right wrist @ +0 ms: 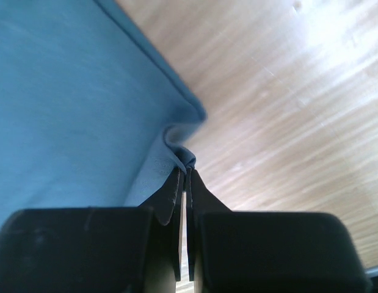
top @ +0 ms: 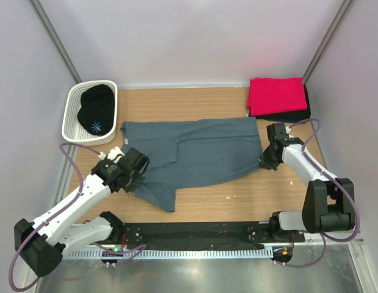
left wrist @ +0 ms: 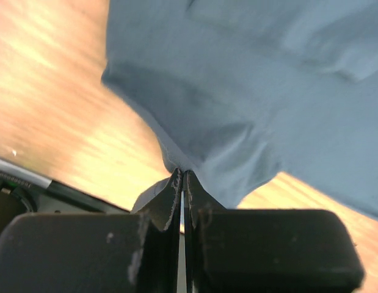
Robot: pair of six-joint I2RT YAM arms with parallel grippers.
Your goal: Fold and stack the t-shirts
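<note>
A large slate blue-grey t-shirt [top: 207,152] lies spread across the middle of the wooden table. My left gripper [top: 138,180] is shut on its near-left edge; the left wrist view shows the cloth [left wrist: 250,104] pinched at my left gripper's tips [left wrist: 182,173]. At the shirt's right corner my right gripper [top: 264,162] is shut on a small fold of the hem [right wrist: 182,154], seen bunched at its tips [right wrist: 187,171]. A folded bright red t-shirt [top: 276,94] rests on a folded black t-shirt [top: 292,115] at the back right. Another black t-shirt [top: 96,110] fills the basket.
The white perforated basket [top: 71,113] stands at the back left corner. Grey walls close in the table on three sides. A black rail [top: 189,235] with the arm bases runs along the near edge. Bare wood [top: 237,195] shows in front of the shirt.
</note>
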